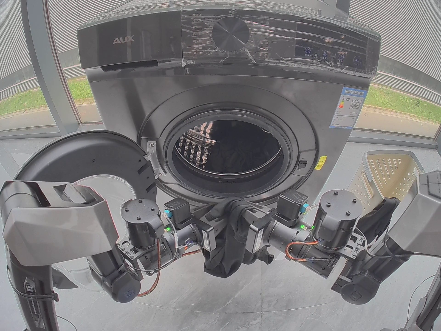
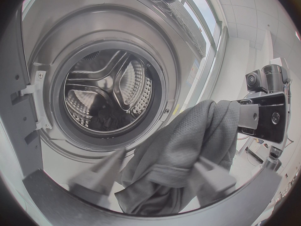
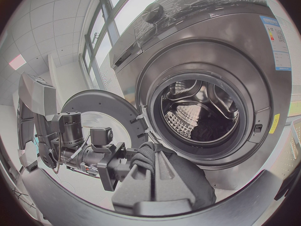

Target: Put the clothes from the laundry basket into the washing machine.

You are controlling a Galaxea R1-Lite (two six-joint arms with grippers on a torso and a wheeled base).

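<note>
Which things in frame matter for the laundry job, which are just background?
Job: dark garment between left hand and right hand; washing machine, door open; clothes in drum; laundry basket.
Background: windows; floor; label sticker.

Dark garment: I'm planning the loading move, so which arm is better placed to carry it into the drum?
Right, probably. The right gripper is shut on the garment, while the left gripper is open, its fingers apart around it. The open door also stands on the left arm's side.
</note>
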